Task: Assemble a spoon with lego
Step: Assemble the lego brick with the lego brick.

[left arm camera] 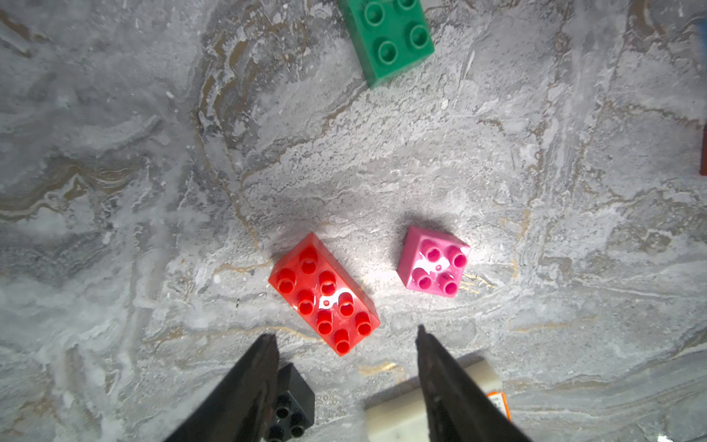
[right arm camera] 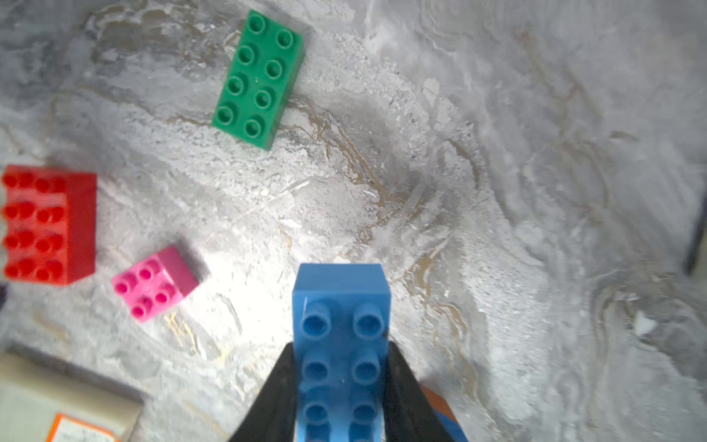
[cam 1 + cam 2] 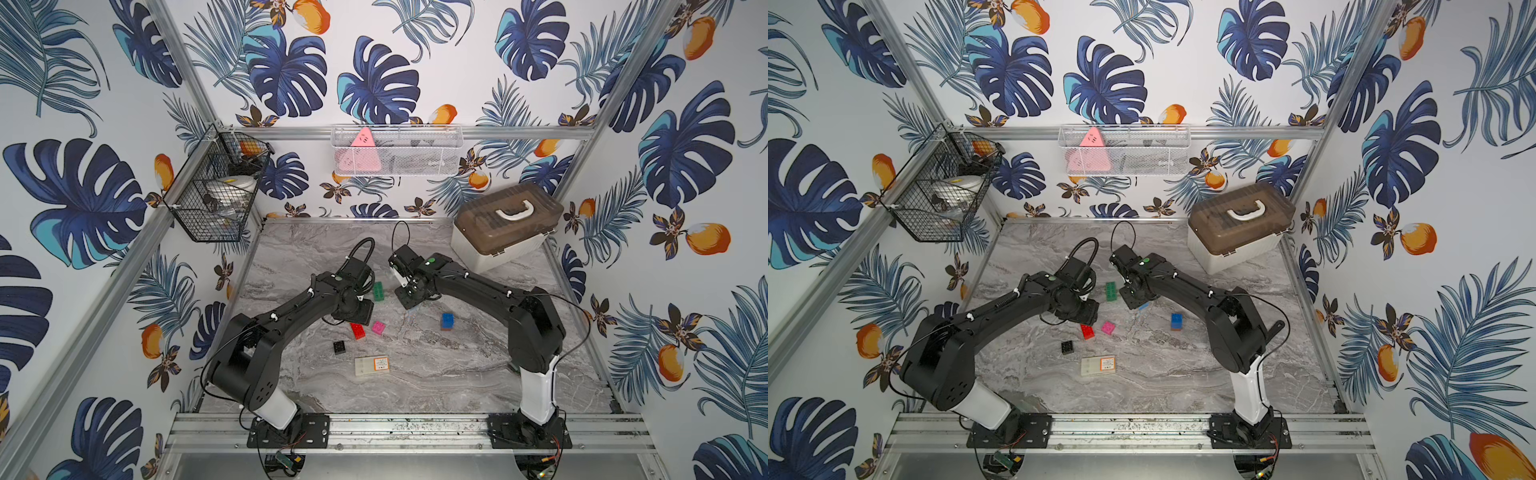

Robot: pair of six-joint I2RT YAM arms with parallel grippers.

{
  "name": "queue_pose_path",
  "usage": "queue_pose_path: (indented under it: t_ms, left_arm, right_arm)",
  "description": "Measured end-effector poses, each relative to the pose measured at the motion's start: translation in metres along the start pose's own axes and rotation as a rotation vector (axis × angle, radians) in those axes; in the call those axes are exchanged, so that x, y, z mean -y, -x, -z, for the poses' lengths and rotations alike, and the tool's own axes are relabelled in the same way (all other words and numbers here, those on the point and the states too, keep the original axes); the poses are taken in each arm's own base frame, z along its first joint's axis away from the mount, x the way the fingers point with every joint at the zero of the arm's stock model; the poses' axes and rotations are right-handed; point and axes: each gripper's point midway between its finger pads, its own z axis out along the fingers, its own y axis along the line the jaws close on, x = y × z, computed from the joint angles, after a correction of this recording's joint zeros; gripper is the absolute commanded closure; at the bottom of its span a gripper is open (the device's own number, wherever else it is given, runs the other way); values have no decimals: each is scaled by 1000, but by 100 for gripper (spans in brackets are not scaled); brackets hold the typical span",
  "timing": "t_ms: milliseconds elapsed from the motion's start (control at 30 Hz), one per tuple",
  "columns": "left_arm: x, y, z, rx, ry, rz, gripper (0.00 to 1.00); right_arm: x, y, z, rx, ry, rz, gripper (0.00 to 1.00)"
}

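Note:
My right gripper is shut on a long light-blue lego brick, held just above the table; in a top view the brick peeks out under the wrist. My left gripper hangs open over the near end of the red brick, with nothing between its fingers. The black brick lies beside one finger. The pink brick sits right of the red brick, and the green brick lies between the two wrists. A dark-blue brick stacked on an orange one stands further right. No assembled spoon shows.
A flat beige box with an orange label lies in front of the bricks. A storage box with a brown lid stands at the back right. A black wire basket and a white mesh basket hang on the walls.

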Motion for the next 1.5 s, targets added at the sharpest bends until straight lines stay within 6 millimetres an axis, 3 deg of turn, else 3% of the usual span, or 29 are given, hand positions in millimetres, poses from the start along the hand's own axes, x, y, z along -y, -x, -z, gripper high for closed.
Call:
queue_pose_path:
  t_ms: [333, 500, 600, 700, 900, 1267, 1500]
  left_arm:
    - [11, 8, 1, 29, -57, 15, 37]
    - [16, 12, 5, 50, -83, 12, 38]
    - [19, 13, 3, 58, -101, 14, 38]
    - [22, 14, 2, 63, -119, 13, 38]
    - [23, 13, 2, 72, -131, 12, 38]
    - [26, 14, 2, 90, -151, 8, 38]
    - [26, 13, 1, 90, -151, 8, 38]
  right_arm:
    - [57, -59, 47, -23, 46, 243, 70]
    - [59, -78, 71, 39, 88, 420, 68]
    - [61, -90, 66, 32, 121, 521, 71]
    - [75, -91, 56, 13, 121, 570, 75]
    - [69, -89, 40, -3, 172, 706, 76]
    - [67, -113, 36, -38, 187, 871, 78]
    - [66, -108, 33, -31, 192, 916, 78]
